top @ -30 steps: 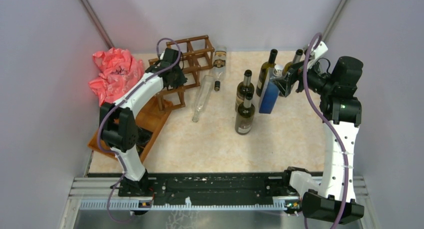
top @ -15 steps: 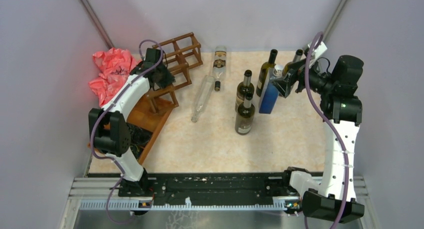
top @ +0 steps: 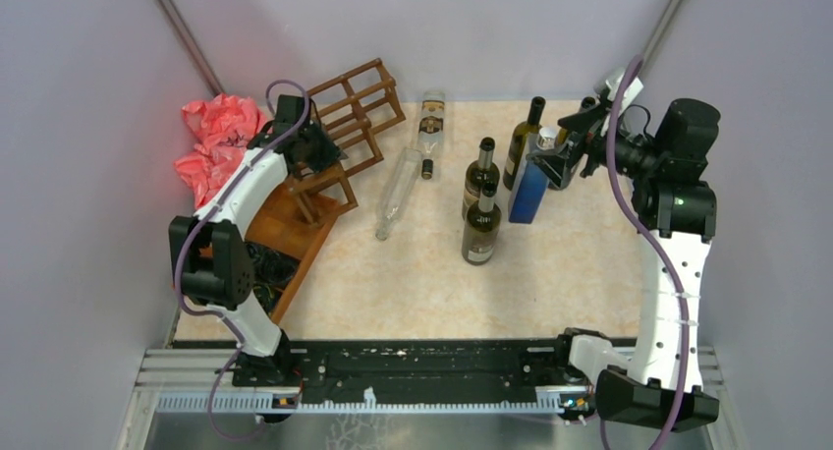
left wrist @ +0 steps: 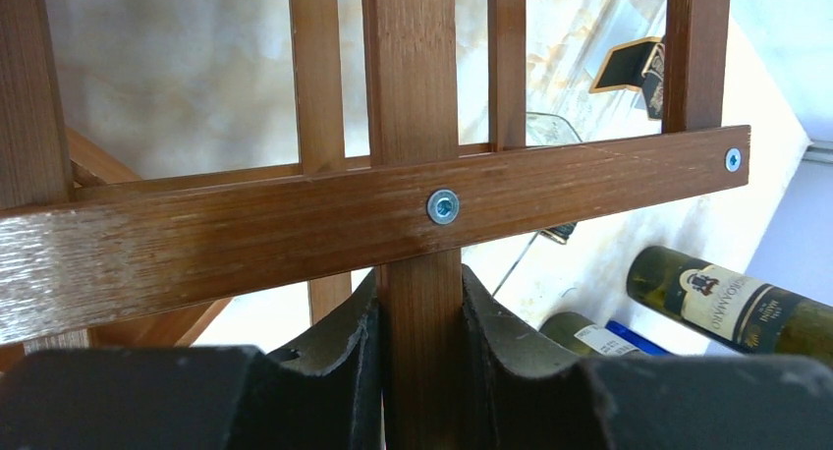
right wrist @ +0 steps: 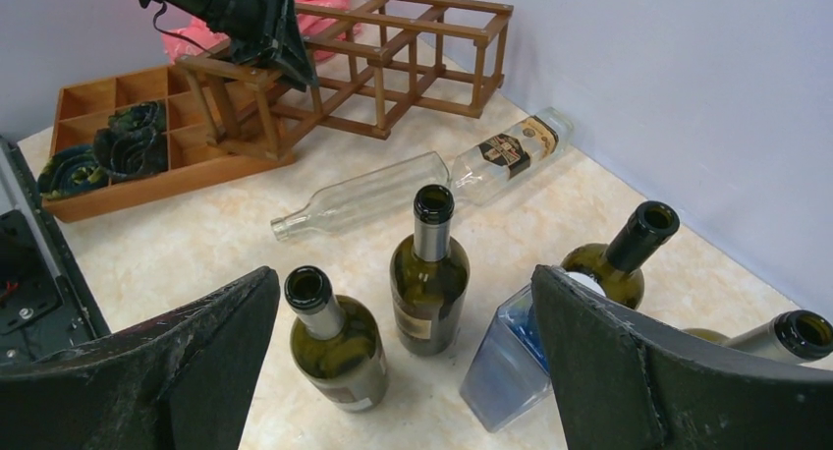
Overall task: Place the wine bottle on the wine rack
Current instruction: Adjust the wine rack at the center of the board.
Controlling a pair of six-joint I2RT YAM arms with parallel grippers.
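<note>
Shifted left: dark brown wooden lattice wine rack (top: pixel 354 106), left gripper (left wrist: pixel 420 308) clamped on it, likely repositioning it. Right gripper (right wrist: pixel 401 303) wide open, empty.

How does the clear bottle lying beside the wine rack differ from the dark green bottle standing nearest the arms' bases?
The clear bottle lies on its side; the dark green bottle stands upright. The clear bottle is colourless and see-through; the dark green bottle is dark glass with a pale label. Both rest on the table, neither on the wine rack.
</note>
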